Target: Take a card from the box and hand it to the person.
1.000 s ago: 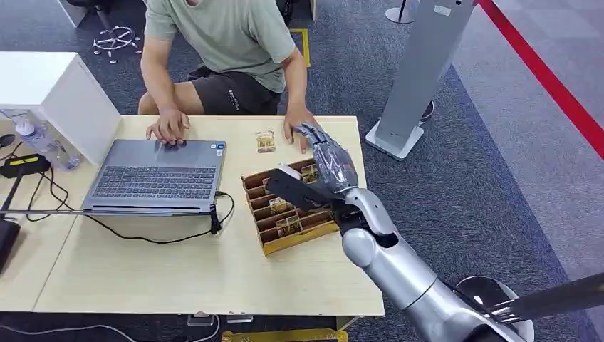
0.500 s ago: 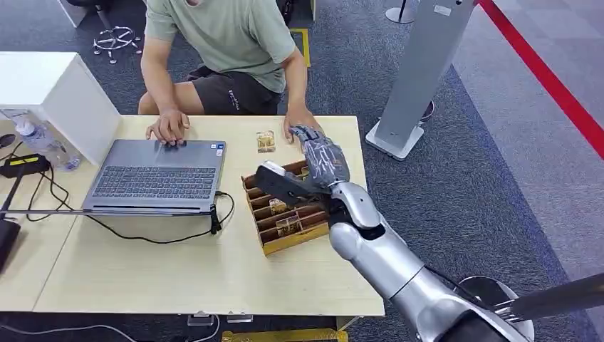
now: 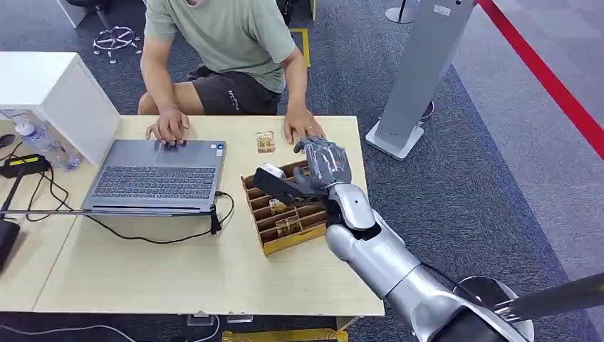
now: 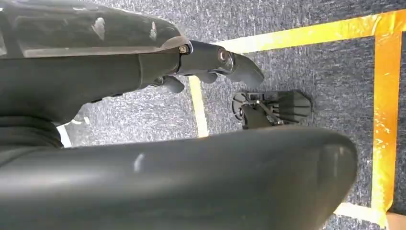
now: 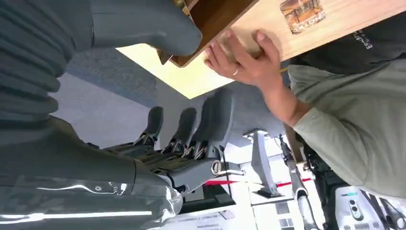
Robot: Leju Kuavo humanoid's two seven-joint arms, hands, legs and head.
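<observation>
Our right hand [image 3: 317, 167] hovers over the box [image 3: 285, 217] on the worktop [image 3: 178, 271], fingers half curled, holding nothing.

Right arm extended forward, right hand [image 3: 317, 169] half open, fingers [image 5: 210, 120] half curled, thumb apart.

Box [image 3: 285, 214] brown cardboard; table [image 3: 178, 271] pale smooth wood; carpet [image 3: 484, 178] rough.

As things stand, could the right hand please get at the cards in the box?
Probably yes: the right hand hovers half open directly over the box, whose top is open. The person's hand rests on the table beyond it, not in the way.
</observation>
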